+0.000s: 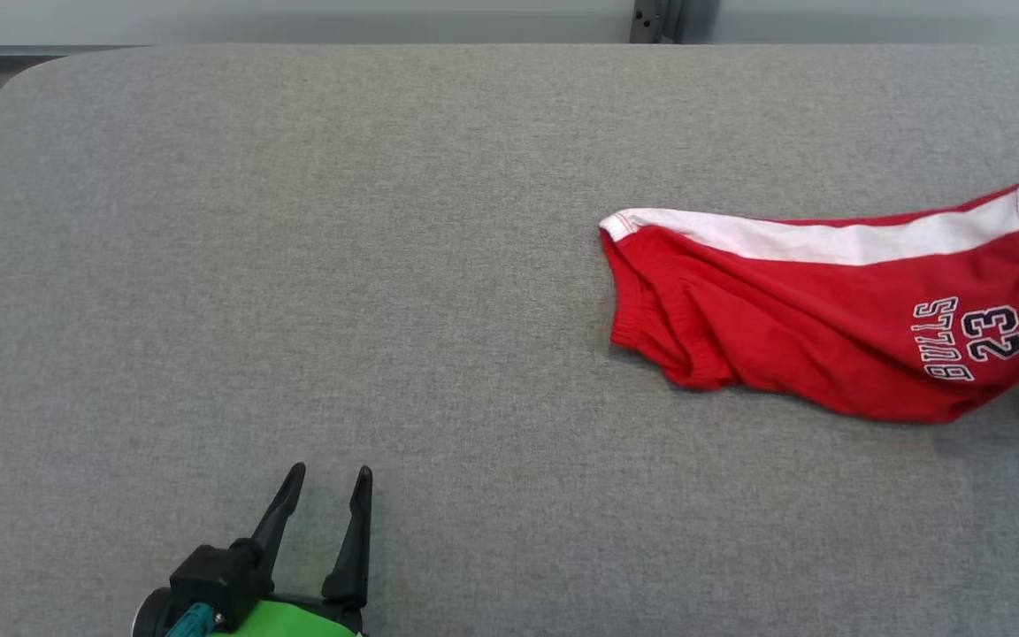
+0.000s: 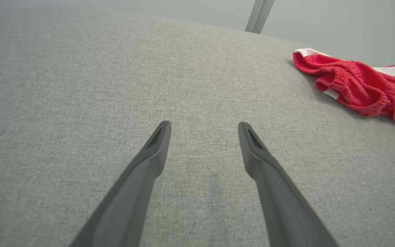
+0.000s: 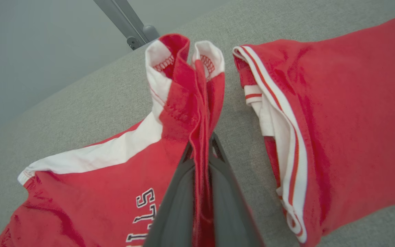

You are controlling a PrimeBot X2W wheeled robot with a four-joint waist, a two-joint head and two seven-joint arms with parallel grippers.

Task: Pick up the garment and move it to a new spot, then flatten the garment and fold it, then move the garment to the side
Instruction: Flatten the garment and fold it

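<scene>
A grey cloth-covered table [image 1: 386, 265] is lying wide and flat, its far left corner curving round. Behind its far edge a metal post [image 1: 655, 19] is standing against a pale wall [image 1: 297, 18].

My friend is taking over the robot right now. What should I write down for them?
The left claw is open and empty, over the grey fabric-covered table, far from the garment.
The right claw is shut on a bunched fold of the red cotton shorts with a white side stripe, near a leg hem.
The shorts lie rumpled at the table's right side.
Done: the grasp is made.
Left: carry to a new spot, flatten, fold, move aside.
</scene>
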